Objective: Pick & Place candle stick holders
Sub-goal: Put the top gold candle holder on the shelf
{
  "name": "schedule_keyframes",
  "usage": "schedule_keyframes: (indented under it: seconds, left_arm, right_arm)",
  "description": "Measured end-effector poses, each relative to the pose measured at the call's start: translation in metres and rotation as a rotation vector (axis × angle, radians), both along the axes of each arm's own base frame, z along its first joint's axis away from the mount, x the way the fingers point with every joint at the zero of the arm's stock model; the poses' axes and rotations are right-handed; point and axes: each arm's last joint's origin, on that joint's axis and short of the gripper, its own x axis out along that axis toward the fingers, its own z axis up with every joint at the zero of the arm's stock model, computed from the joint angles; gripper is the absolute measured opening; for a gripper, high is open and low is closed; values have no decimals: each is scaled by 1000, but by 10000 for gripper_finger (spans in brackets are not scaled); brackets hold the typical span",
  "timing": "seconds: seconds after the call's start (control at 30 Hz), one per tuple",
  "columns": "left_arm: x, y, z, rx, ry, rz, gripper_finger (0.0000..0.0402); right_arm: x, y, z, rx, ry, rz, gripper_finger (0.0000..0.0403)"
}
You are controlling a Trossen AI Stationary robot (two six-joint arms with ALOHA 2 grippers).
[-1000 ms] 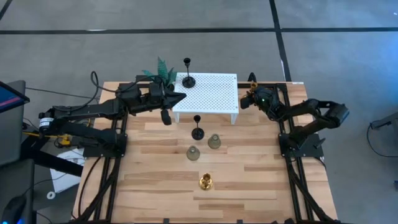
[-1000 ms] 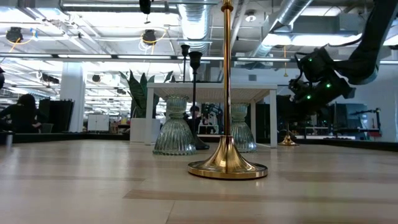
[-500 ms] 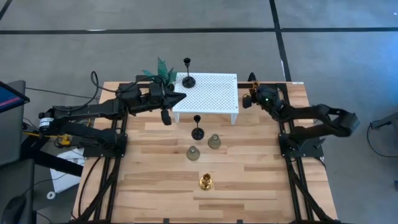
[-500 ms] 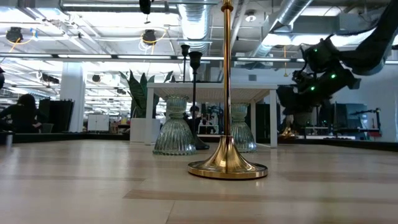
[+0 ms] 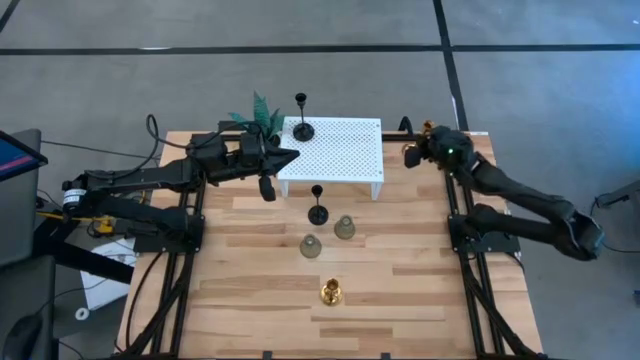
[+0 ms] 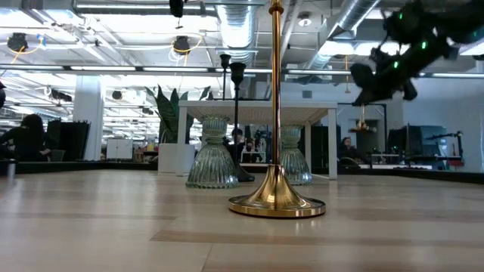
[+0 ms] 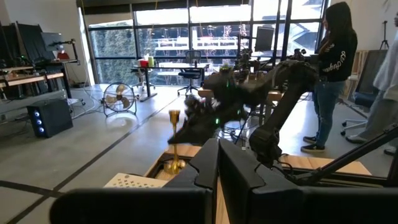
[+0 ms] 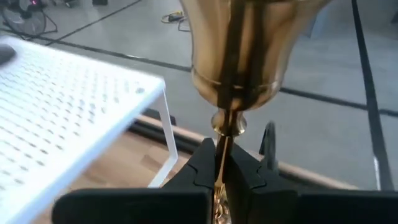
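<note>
My right gripper (image 5: 409, 152) hangs above the table's far right corner, shut on a gold candle stick holder (image 7: 174, 140). My left gripper (image 5: 291, 156) waits shut over the left edge of the white platform (image 5: 345, 150). One black holder (image 5: 301, 128) stands by its round base on the platform. A second black holder (image 5: 318, 212) stands on the table in front of it. Two grey-green glassy holders (image 5: 344, 228) (image 5: 311, 246) and a second gold holder (image 5: 331, 292) stand on the table's middle. My right gripper pinches the gold holder's thin stem (image 8: 222, 140) between its two fingers (image 8: 202, 163), just below the cup (image 8: 249, 43). The fingers come from the table's right side, slanting a little down, and lie across the stem. The holder stays upright, its base (image 6: 363, 128) clear of the table.
A small green plant (image 5: 262, 110) stands at the platform's far left corner. The near half of the table (image 5: 250, 310) holds only the gold holder. People stand in the room beyond the table (image 7: 333, 68).
My right gripper has taken hold of the gold holder at the table's far right and risen with it, drifting a little toward the far right corner. The holder, which stood on the table, now hangs upright clear of it.
</note>
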Motion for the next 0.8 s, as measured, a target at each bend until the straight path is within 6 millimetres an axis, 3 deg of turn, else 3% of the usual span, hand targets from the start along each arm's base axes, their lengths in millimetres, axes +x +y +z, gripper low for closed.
schedule_keyframes:
  seconds: [0.33, 0.57, 0.8]
  left_arm:
    - [0, 0, 0, 0, 1, 0, 12]
    - [0, 0, 0, -1, 4, 0, 12]
    - [0, 0, 0, -1, 5, 0, 12]
  right_arm:
    - [3, 14, 86, -64, -28, 75, 1]
    - [23, 21, 122, -95, -72, 180, 1]
    - [58, 24, 140, -87, -69, 292, 1]
